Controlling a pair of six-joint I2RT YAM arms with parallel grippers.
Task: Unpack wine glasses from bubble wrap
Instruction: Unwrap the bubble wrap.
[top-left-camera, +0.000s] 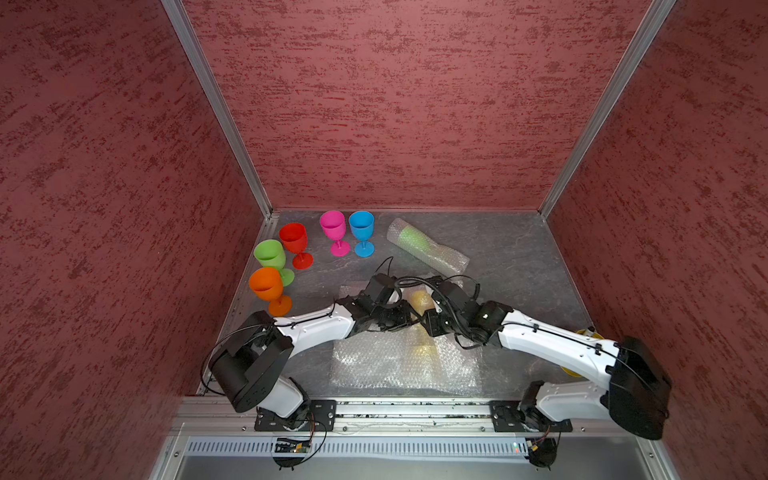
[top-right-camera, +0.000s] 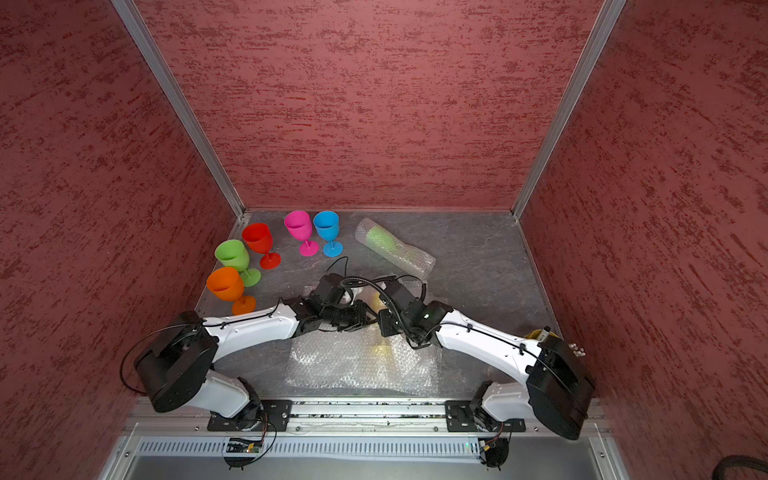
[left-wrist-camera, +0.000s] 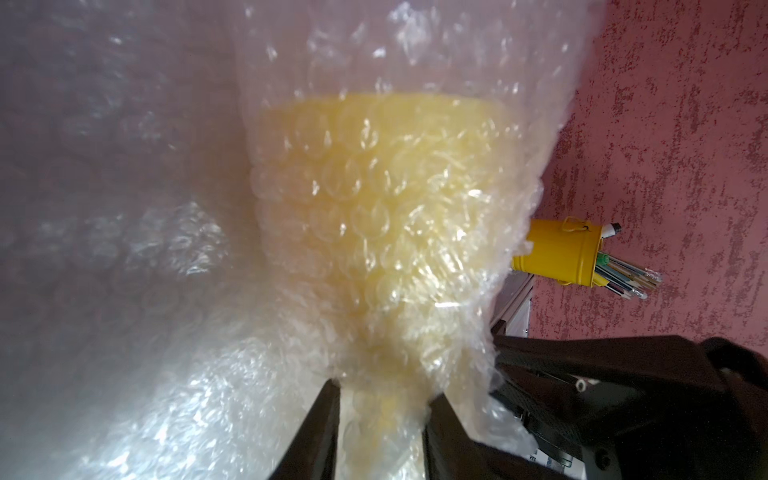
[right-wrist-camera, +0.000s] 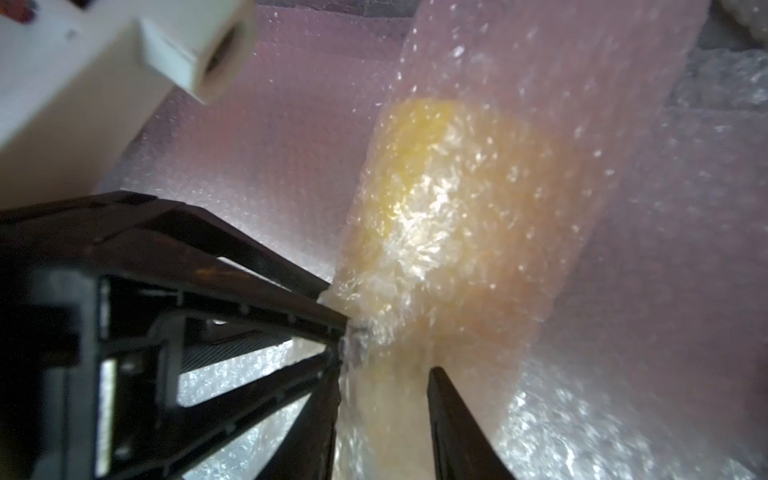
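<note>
The yellow goblet, likely light and slippery in soft bubble wrap, is being clamped at the stem by left tool and right tool.

Place: a robot test cell in a lab.
Table: a grey stone-look table, boxed in on three sides.
Walls: red textured panels rise behind the table and at both its sides.
Frame: aluminium profiles stand at the table's two back corners.
Rail: a metal rail along the table's front edge carries black plates with two white-and-black arms bolted on.
Wiring: a slotted cable duct in front of the table, beyond the rail, holds circuit boards and bare wires.
</note>
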